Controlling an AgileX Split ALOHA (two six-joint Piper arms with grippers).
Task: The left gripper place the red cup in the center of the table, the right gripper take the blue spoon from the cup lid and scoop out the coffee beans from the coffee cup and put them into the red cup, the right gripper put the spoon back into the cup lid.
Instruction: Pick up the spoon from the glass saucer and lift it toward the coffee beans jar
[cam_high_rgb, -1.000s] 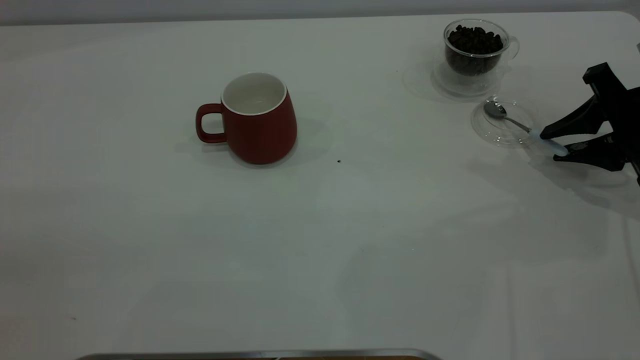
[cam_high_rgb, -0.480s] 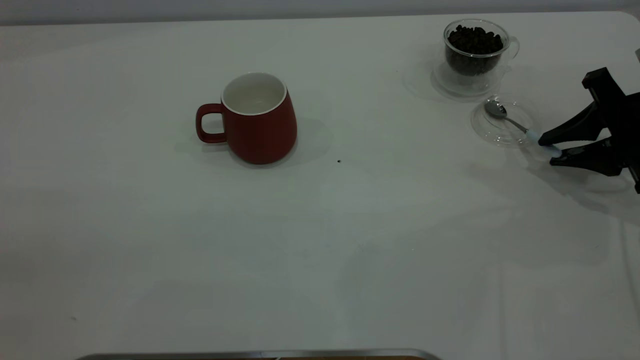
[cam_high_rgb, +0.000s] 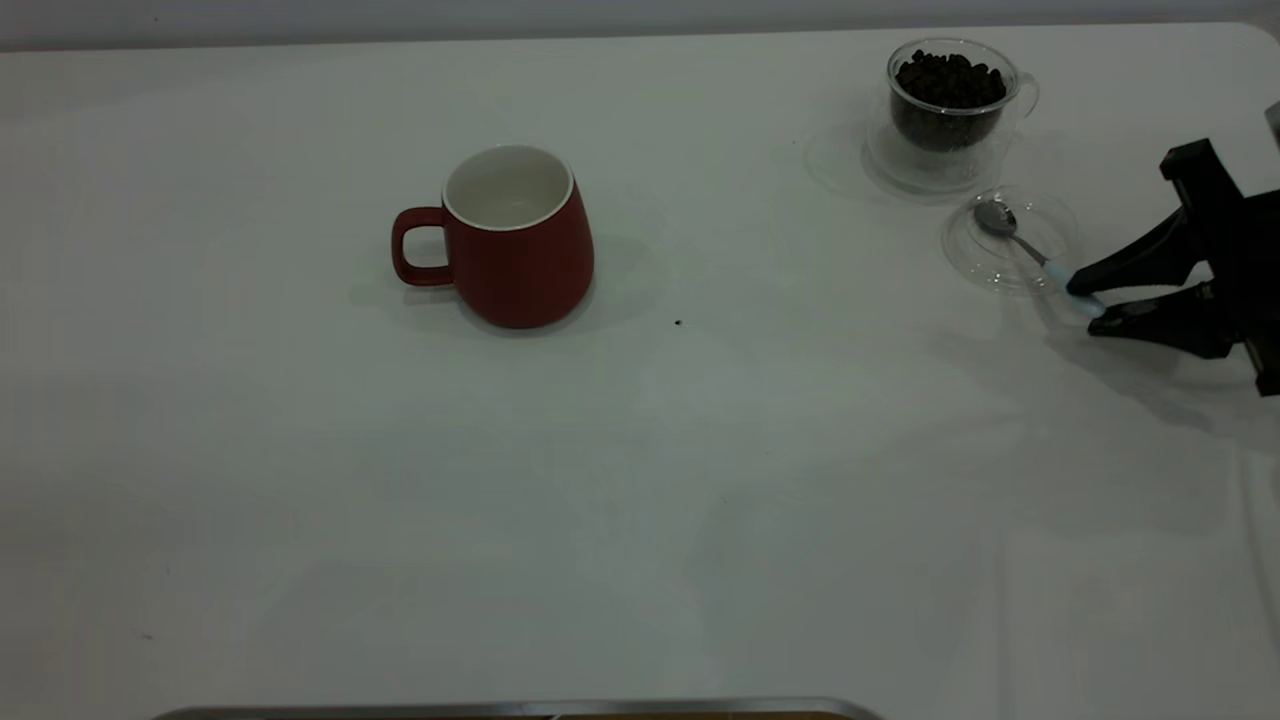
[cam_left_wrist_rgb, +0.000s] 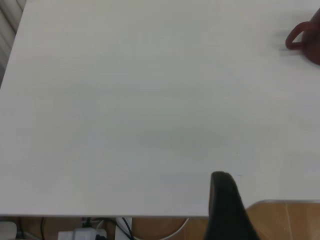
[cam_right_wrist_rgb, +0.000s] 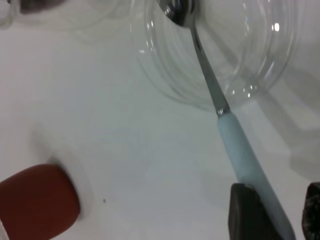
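Note:
The red cup (cam_high_rgb: 520, 250) stands upright and empty near the middle of the white table (cam_high_rgb: 640, 500), handle to the left. The coffee cup (cam_high_rgb: 950, 125), full of coffee beans (cam_high_rgb: 948, 78), stands at the far right. In front of it the blue spoon (cam_high_rgb: 1030, 252) lies with its bowl in the clear cup lid (cam_high_rgb: 985, 265) and its pale handle sticking out. My right gripper (cam_high_rgb: 1083, 303) is open, low at the table, one finger on each side of the handle's end. In the right wrist view one finger (cam_right_wrist_rgb: 250, 210) touches the handle (cam_right_wrist_rgb: 240, 145). My left gripper (cam_left_wrist_rgb: 225, 200) is parked at the near table edge.
A tiny dark speck (cam_high_rgb: 678, 322) lies right of the red cup. The red cup also shows in the left wrist view (cam_left_wrist_rgb: 305, 40) and the right wrist view (cam_right_wrist_rgb: 37, 200). A metal edge (cam_high_rgb: 520, 708) runs along the table's front.
My right gripper has slid left along the spoon handle towards the lid, and its fingers have drawn closer together. The spoon has shifted slightly. The red cup has not moved.

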